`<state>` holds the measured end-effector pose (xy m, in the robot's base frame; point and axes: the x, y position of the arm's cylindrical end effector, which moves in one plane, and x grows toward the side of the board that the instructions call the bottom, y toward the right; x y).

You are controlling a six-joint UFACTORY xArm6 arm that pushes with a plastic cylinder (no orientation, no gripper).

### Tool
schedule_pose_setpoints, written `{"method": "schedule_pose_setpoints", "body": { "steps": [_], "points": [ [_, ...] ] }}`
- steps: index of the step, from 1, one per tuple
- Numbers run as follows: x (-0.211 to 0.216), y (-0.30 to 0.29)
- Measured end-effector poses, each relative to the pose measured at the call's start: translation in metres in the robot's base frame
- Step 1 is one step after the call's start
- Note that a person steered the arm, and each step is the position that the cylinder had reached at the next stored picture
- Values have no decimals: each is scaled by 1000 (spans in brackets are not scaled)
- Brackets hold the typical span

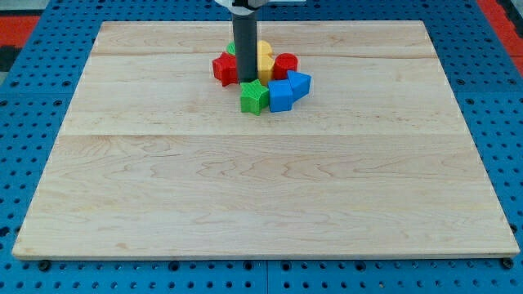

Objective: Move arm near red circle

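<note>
Standing upright near the view's top, the straight dark rod point(245, 45) comes down from above into a tight cluster of small coloured blocks on the light wooden tabletop point(261, 188). My tip point(247, 80) sits in the middle of this cluster, just above the green star-shaped block point(255, 97) and appears to touch it or be almost on it.

The arm has no claw, so there is nothing to report as released or clenched; the rod only pushes.

The red circle block point(285, 65), the thing of the task, lies on the right side of the cluster, near the tip but a little to the view's right and slightly higher. Between the rod and the red circle is a yellow block point(265, 60), whose shape I cannot tell because the rod covers part of it. On the view's left of the rod lies another red block point(224, 68), with an angular form, maybe a star. A small piece of another green block point(232, 48) shows behind the rod at the top of the cluster.

Below the red circle are two blue blocks: a blue cube-like block point(280, 95) just beside the green star, and a second blue block point(299, 83) touching it on the view's right.

Around the tabletop is a blue perforated base point(33, 106).
</note>
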<state>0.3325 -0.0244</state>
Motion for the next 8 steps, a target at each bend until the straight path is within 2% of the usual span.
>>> {"method": "schedule_pose_setpoints", "body": {
  "steps": [1, 3, 4, 5, 7, 8],
  "points": [
    [-20, -13],
    [-21, -131],
    [-19, -144],
    [-24, -104],
    [-97, -76],
    [-100, -13]
  ]
}}
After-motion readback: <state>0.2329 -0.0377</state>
